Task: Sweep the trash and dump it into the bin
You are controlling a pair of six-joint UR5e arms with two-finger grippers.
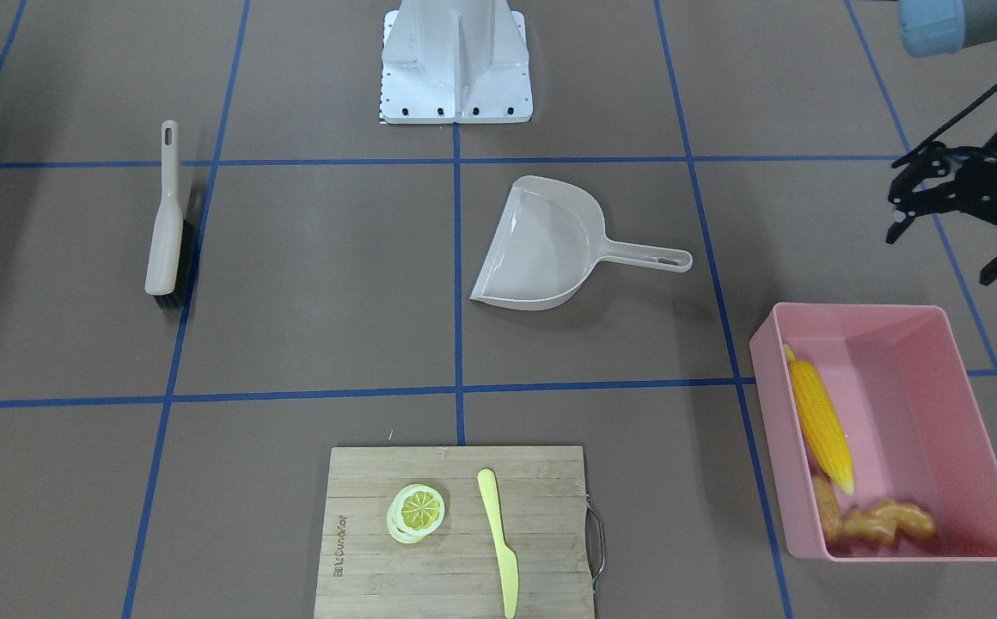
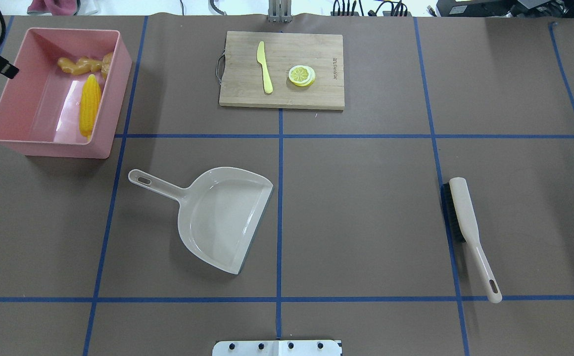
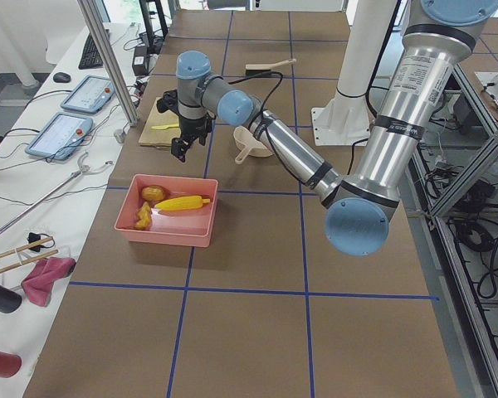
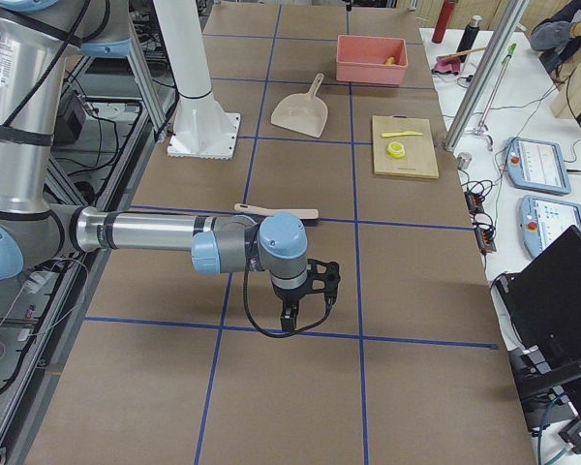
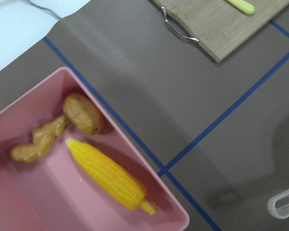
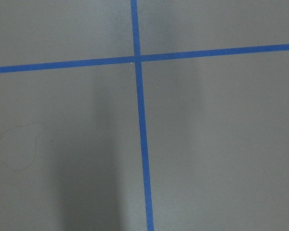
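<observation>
Left tool (image 1: 941, 258) spread (empty) near bin (image 1: 963, 413); dustpan (image 1: 541, 249) apart.

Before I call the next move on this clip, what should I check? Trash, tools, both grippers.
1. Corn cob, potato and ginger root all inside the bin: ok.
2. Dustpan empty and flat on the table: ok.
3. Brush lying on the table, apart from both arms: ok.
4. Left gripper jaws open, holding nothing, beside the bin: ok.
5. Right gripper jaws open, holding nothing: ok.
</observation>
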